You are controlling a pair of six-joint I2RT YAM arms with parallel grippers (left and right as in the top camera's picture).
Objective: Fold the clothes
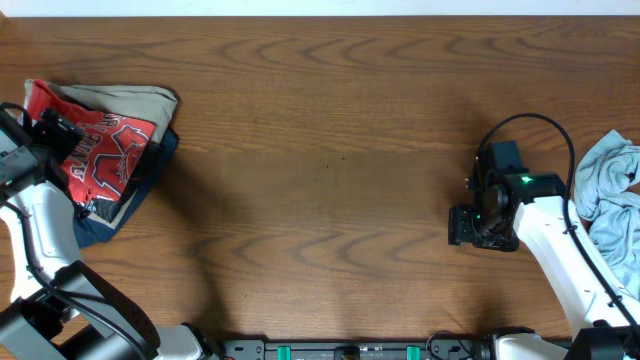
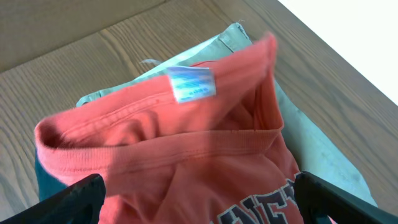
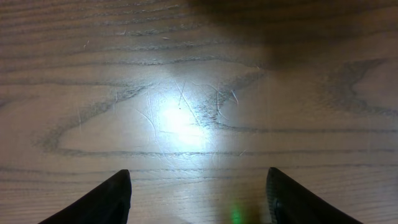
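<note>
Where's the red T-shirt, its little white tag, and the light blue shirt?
red T-shirt [image 1: 105, 150]: overhead view, on its printed lettering.
white tag [image 2: 191, 84]: left wrist view, middle of the tag.
light blue shirt [image 1: 612, 185]: overhead view, on its crumpled middle.

Wood table [image 1: 330, 150], brown w/ strong wavy grain, fills nearly the whole view.
White strip [image 1: 320, 7] runs just past table's far edge; bright glare patch [image 3: 180, 121] on tabletop, fine scratches thru it.

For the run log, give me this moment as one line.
left hand: open above red T-shirt | red T-shirt: atop pile, left | right hand: open, empty, above table | grey-blue shirt: crumpled, right edge
</note>
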